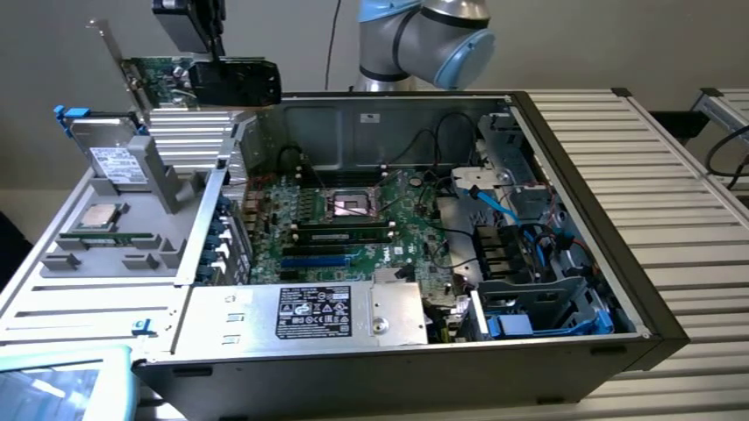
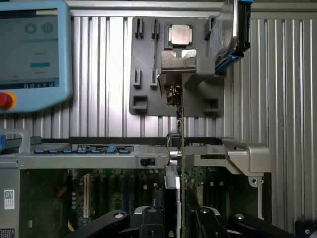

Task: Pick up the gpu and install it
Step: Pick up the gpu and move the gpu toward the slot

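- I can read nothing for certain.
- Black label on the silver box: print too small.
- White label on the hard drive: same.

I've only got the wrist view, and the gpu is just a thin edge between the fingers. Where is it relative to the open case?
Observer: In the exterior view the gripper holds the gpu up in the air at that view's upper left, above the ribbed metal table top, not in any slot.
Operator: Which way does the bracket point?
Observer: The silver bracket is at the card's end toward the exterior view's left, away from the case.
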You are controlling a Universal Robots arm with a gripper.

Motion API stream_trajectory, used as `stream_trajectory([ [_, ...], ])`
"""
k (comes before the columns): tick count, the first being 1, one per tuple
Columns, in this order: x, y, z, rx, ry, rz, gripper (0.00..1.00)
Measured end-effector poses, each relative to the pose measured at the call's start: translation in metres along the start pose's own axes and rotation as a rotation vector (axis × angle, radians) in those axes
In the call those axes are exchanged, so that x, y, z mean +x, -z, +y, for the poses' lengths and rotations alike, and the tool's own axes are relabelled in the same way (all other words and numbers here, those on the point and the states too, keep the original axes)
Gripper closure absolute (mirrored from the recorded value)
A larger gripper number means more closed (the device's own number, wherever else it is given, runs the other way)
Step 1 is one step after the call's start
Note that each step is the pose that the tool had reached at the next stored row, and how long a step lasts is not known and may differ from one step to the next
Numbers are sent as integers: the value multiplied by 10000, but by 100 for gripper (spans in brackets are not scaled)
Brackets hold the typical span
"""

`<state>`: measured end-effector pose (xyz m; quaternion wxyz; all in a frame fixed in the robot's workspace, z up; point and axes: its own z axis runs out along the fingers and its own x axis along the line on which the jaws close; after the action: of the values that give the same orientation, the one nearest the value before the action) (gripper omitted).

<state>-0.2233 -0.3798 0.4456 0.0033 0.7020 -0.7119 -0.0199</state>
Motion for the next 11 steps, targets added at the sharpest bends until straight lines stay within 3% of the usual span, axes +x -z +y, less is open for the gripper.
stream_trajectory([
  [11, -5, 12, -367, -159, 65, -103, 72],
])
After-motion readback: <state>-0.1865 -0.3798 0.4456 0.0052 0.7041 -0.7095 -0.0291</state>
